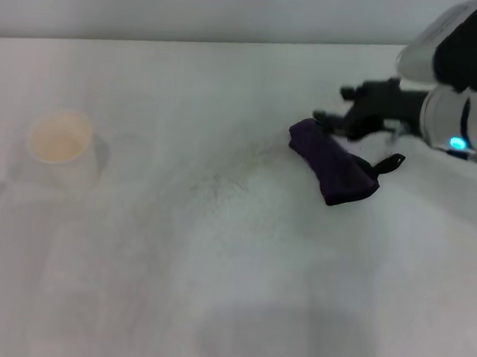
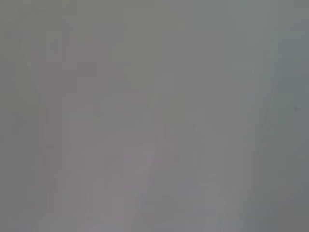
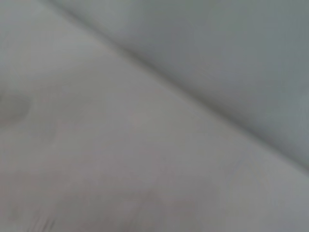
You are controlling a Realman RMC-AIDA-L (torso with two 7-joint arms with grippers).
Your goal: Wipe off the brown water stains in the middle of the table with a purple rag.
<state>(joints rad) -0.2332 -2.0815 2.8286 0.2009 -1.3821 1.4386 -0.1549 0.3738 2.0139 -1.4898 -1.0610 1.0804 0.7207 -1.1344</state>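
Note:
The purple rag (image 1: pixel 332 169) lies as a thick dark roll on the white table (image 1: pixel 238 294), right of centre, with its black loop tag (image 1: pixel 391 163) pointing right. My right gripper (image 1: pixel 333 106) reaches in from the right, just behind the rag's far end. Its black fingers stand apart and hold nothing; the lower finger (image 1: pixel 324 119) is close to the rag's end. No tan-brown patch shows; only faint dark specks (image 1: pixel 213 185) lie left of the rag. The left gripper is out of view. Both wrist views show only blank pale surface.
A cream paper cup (image 1: pixel 60 141) stands upright at the table's left. The table's far edge (image 1: pixel 232 44) meets a pale wall. The right arm's white body (image 1: pixel 469 89) hangs over the far right corner.

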